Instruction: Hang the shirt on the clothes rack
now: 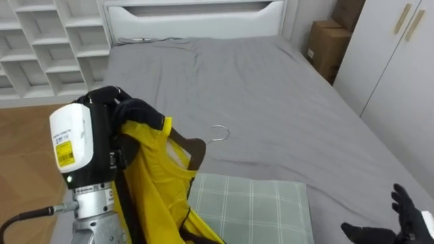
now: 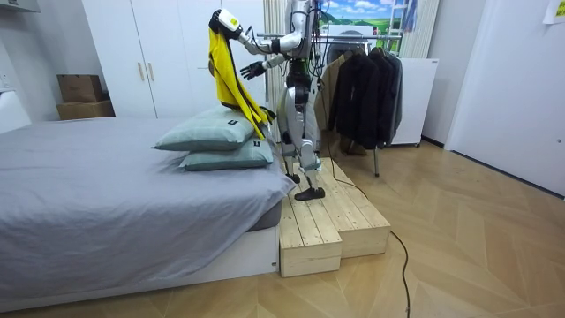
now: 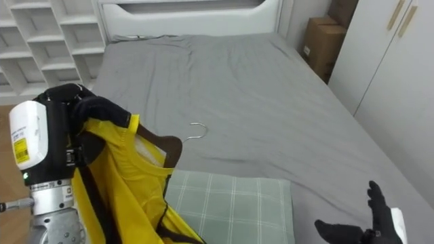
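A yellow garment (image 1: 152, 183) on a dark wooden hanger (image 1: 195, 152) is being gripped by the curled left hand (image 1: 139, 112) above a checked green pillow (image 1: 258, 210); the right hand (image 1: 401, 225) is being held open, empty.

The garment (image 1: 152, 183) on its hanger (image 1: 196, 150) hangs from the left hand (image 1: 135, 112) at near left, just left of the pillow (image 1: 251, 203) on the bed (image 1: 271, 102), with shelves (image 1: 41, 47) far left and boxes (image 1: 325, 44) far right.
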